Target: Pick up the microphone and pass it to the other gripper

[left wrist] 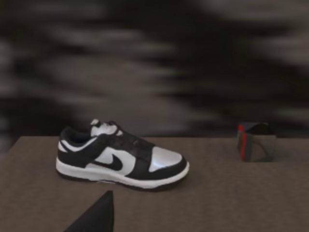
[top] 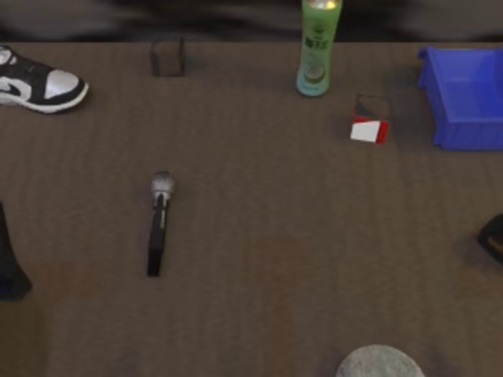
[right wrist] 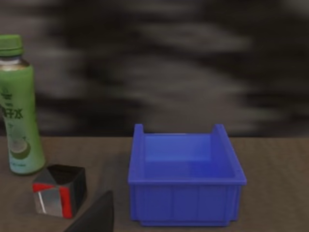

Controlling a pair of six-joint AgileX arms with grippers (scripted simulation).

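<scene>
The microphone (top: 159, 224) lies flat on the brown table, left of centre in the top view. Its silver mesh head (top: 163, 187) points to the far side and its black handle runs toward the near edge. My left gripper (top: 9, 267) is parked at the table's left edge, well apart from the microphone. The other gripper, my right one (top: 493, 236), sits at the right edge, only partly in view. Neither wrist view shows the microphone, and nothing is held.
A black-and-white sneaker (top: 35, 82) (left wrist: 120, 159) lies at the far left, with a dark cube (top: 167, 57) beside it. At the back right stand a green bottle (top: 317, 47), a red-and-white cube (top: 369, 126) and a blue bin (top: 464, 98) (right wrist: 186, 181). A grey round object (top: 380, 363) is at the near edge.
</scene>
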